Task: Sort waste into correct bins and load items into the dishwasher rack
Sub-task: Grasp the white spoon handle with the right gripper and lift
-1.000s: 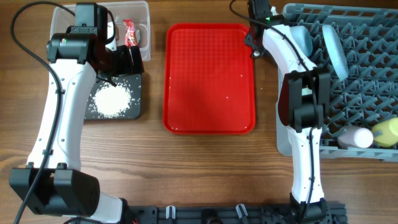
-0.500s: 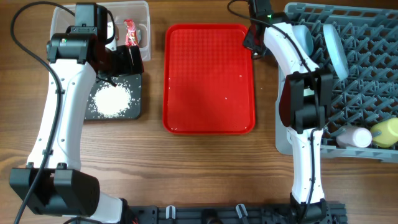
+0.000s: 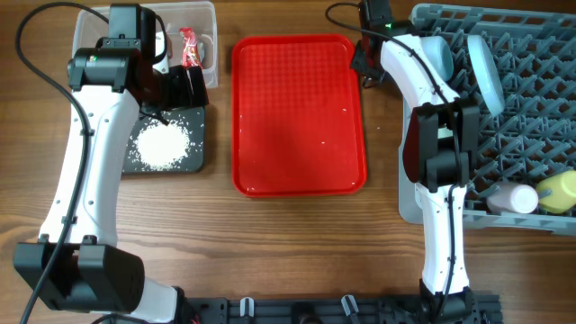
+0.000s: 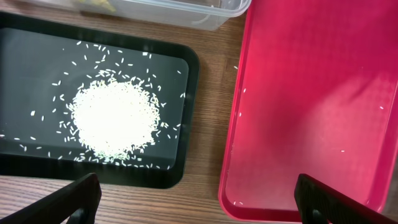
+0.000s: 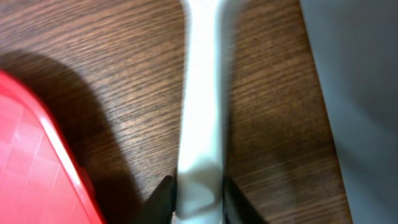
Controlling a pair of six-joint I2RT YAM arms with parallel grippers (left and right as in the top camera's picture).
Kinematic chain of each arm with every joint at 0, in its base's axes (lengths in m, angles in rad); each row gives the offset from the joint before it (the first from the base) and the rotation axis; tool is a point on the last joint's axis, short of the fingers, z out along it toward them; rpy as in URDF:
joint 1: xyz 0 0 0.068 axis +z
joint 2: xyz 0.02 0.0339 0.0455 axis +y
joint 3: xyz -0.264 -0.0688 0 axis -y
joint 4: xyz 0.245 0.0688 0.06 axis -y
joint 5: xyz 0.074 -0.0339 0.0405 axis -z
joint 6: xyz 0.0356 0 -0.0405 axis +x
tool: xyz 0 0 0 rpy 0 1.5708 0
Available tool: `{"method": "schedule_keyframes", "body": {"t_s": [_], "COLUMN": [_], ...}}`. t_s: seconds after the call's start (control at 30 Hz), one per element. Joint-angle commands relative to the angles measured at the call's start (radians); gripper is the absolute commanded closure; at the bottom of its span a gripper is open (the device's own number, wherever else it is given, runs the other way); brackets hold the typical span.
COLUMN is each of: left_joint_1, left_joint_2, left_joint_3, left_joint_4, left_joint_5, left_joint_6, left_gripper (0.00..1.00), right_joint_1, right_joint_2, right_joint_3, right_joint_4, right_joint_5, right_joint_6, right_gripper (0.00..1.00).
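Observation:
My left gripper (image 3: pixel 184 85) is open and empty, above the gap between the black tub (image 3: pixel 203 135) and the red tray (image 3: pixel 297 117); its fingertips (image 4: pixel 81 199) frame the left wrist view. White rice (image 4: pixel 112 118) is heaped in the black tub (image 4: pixel 186 124). A red wrapper (image 3: pixel 188 47) lies in the clear tub (image 3: pixel 90 27). My right gripper (image 3: pixel 364 67) is shut on the white spoon (image 5: pixel 202 93), low over the wood between the tray's far right corner (image 5: pixel 37 162) and the grey rack (image 3: pixel 522 108).
The rack holds a pale bowl (image 3: pixel 438 56) and plate (image 3: pixel 481 72) at its far left, and a white cup (image 3: pixel 513 198) and yellow cup (image 3: pixel 558 191) at its near right. A few rice grains lie on the red tray (image 4: pixel 311 93).
The red tray has slid a little to the left. My right gripper with the spoon has moved slightly left along with it. The left arm has not moved.

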Motion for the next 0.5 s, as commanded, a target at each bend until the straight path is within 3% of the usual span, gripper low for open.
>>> {"method": "schedule_keyframes", "body": {"t_s": [0.0, 0.2, 0.47], "left_joint_1": [0.004, 0.004, 0.004], "left_joint_2": [0.007, 0.007, 0.007], "left_joint_3": [-0.004, -0.004, -0.004], "left_joint_4": [0.002, 0.002, 0.002], "left_joint_5": [0.005, 0.005, 0.005], "left_joint_6": [-0.010, -0.010, -0.010], "left_gripper": [0.00, 0.00, 0.00], "right_joint_1": [0.006, 0.006, 0.006], "right_joint_2": [0.081, 0.080, -0.021], "right_joint_3": [-0.038, -0.037, -0.032], "right_joint_4": [-0.007, -0.019, -0.103], "right_joint_5": [-0.051, -0.082, -0.137], "right_joint_6": [-0.014, -0.042, -0.066], "right_gripper": [0.88, 0.96, 0.96]}}
